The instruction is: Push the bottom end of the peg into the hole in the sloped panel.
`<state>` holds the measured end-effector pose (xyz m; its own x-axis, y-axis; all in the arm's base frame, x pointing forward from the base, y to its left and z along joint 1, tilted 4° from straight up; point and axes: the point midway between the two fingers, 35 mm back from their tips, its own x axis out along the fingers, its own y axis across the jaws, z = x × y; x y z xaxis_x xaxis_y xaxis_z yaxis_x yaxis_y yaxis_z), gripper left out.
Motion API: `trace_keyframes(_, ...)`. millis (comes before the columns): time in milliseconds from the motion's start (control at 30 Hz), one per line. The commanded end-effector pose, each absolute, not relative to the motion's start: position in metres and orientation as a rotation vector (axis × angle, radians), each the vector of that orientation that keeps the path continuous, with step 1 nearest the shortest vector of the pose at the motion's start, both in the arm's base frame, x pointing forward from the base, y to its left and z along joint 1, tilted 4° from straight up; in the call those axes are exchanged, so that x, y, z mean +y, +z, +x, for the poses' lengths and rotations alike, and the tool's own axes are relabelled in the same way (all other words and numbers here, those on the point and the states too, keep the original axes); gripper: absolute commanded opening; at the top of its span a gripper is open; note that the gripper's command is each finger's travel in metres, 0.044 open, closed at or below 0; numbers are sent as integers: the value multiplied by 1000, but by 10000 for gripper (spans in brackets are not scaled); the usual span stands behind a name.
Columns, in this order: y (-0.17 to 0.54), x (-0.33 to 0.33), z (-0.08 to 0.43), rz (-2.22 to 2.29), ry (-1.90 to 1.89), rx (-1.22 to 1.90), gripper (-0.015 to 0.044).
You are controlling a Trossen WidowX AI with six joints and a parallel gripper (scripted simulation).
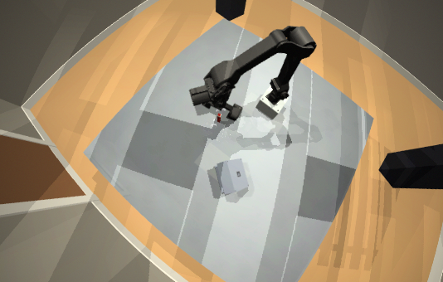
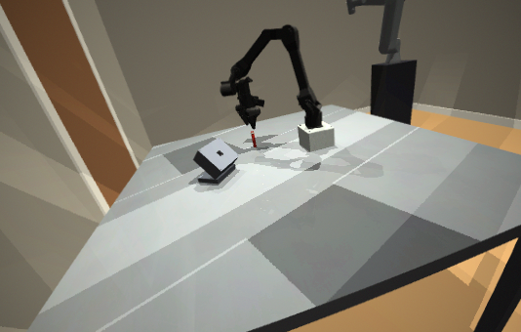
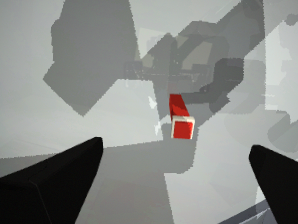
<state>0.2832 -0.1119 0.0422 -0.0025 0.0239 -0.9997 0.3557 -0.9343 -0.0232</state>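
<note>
Above the centre of the top view, red peg (image 1: 218, 117) stood upright on the grey table (image 1: 261, 216), gripper (image 1: 222, 109) hovered just over it with fingers spread wide and empty, sloped panel (image 1: 232, 177) sat well apart below centre, its hole (image 1: 238, 174) unfilled.

A bare room set up as a robot test bench, more lab than home. A large grey table (image 2: 278, 229) on dark legs fills the middle, standing on a wood floor (image 2: 483, 127) of orange planks. Plain grey-brown walls (image 2: 176, 44) close in all round, with pale skirting along their foot. On the left, a brown door (image 2: 63, 83) sits in a pale frame. At the far right a dark stand (image 2: 393, 88) carries a grey mount. A black arm (image 2: 283, 63) is bolted to a pale block (image 2: 315, 137) on the table's far part.
</note>
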Motion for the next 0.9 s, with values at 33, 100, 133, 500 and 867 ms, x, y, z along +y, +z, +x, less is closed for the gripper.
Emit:
trace_keyframes(33,40,-108,280,2043,-2052,404,440)
trace_keyframes(100,38,-108,281,2043,-2052,404,440)
trace_keyframes(133,37,-108,281,2043,-2052,404,440)
trace_keyframes(500,19,-108,281,2043,-2052,404,440)
trace_keyframes(867,1,-107,281,2043,-2052,405,440)
